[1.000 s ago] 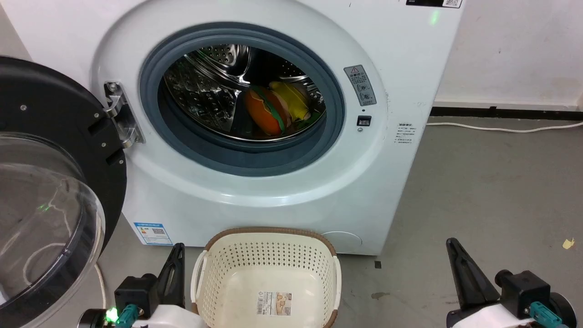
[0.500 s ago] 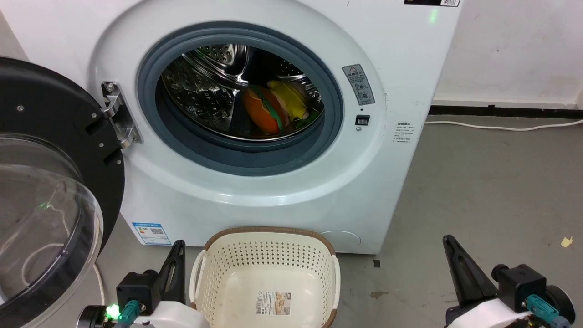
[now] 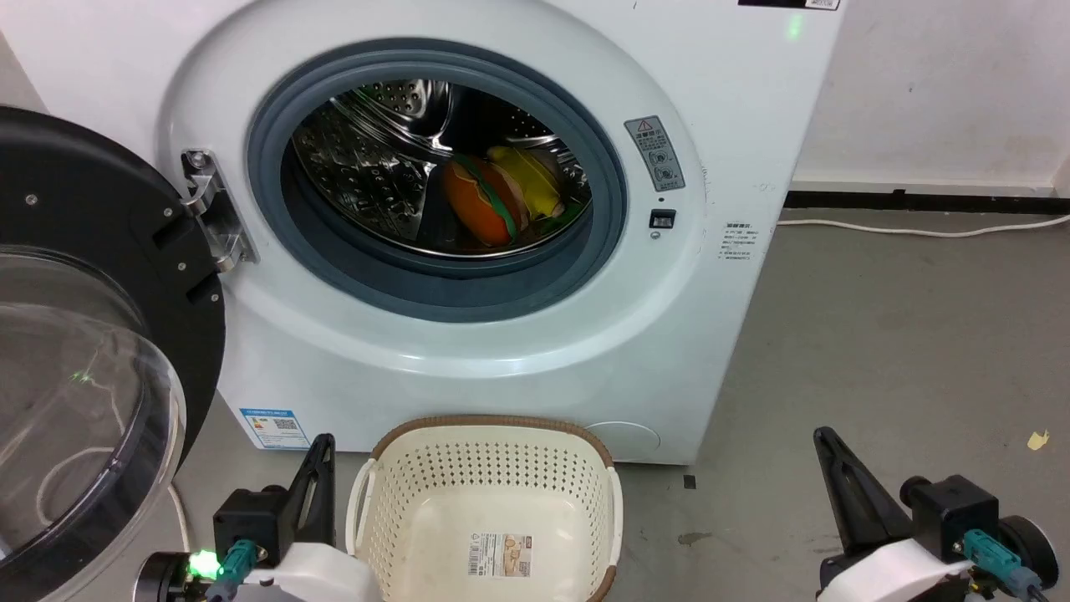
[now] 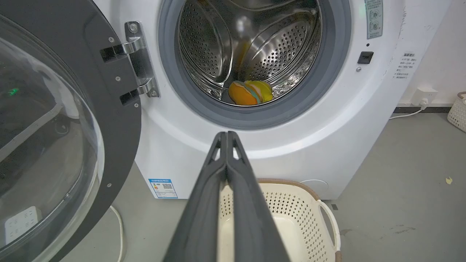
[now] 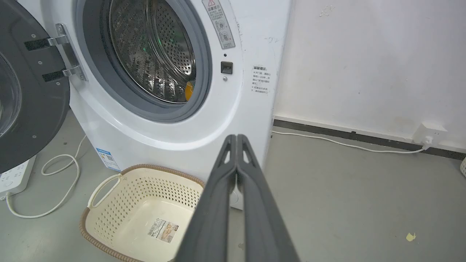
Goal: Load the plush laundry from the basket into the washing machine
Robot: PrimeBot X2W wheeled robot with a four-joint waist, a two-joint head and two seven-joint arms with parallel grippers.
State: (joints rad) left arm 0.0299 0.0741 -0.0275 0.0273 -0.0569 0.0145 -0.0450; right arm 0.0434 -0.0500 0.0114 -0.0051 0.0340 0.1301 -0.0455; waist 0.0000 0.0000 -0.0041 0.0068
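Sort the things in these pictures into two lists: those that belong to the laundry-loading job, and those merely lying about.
Belongs to the job:
plush laundry, lying in the drum
basket, on the floor before the machine
washing machine, door open

Just lying about:
white cable along the wall
yellow scrap on the floor
power strip
wall socket
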